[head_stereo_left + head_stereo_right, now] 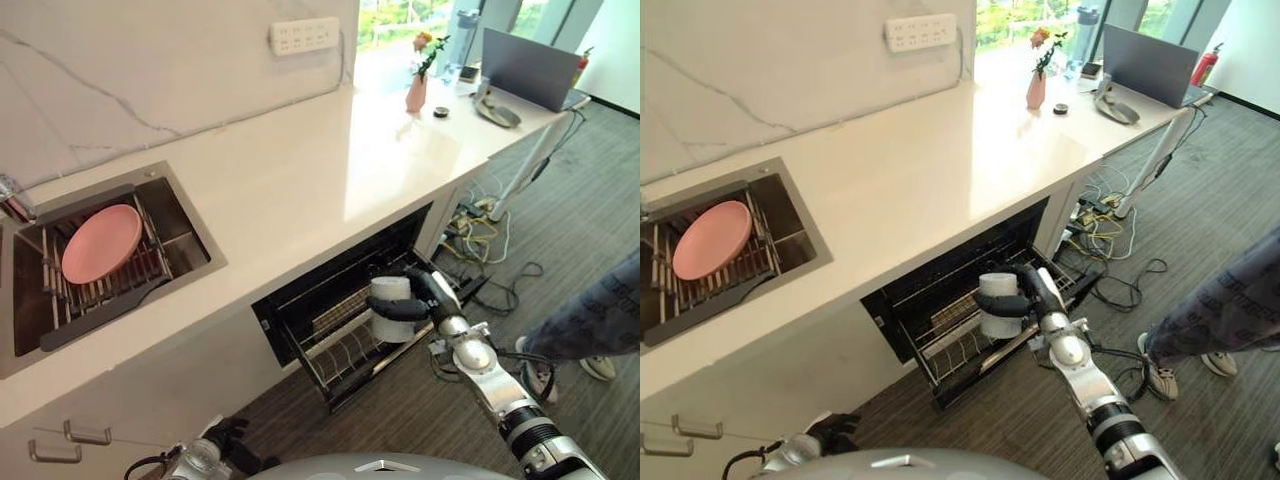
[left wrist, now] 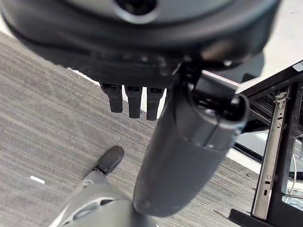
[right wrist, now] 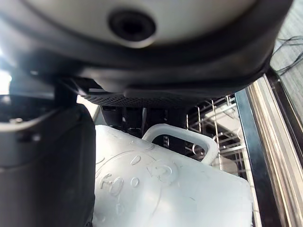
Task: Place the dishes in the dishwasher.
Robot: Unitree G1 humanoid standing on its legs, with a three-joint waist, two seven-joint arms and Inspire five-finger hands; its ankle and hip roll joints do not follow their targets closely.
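Nearest us, our left hand (image 2: 135, 97) hangs by the floor, fingers straight. Our right hand (image 1: 405, 305) is wrapped round a white mug (image 1: 390, 310) above the dishwasher's pulled-out rack (image 1: 345, 350). Farther off, a pink plate (image 1: 102, 243) leans in the sink (image 1: 190, 240).

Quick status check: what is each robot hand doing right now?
Left robot hand: hanging over the floor, fingers relaxed, open, holding nothing.
Right robot hand: shut on the white mug, above the pulled-out dishwasher rack.
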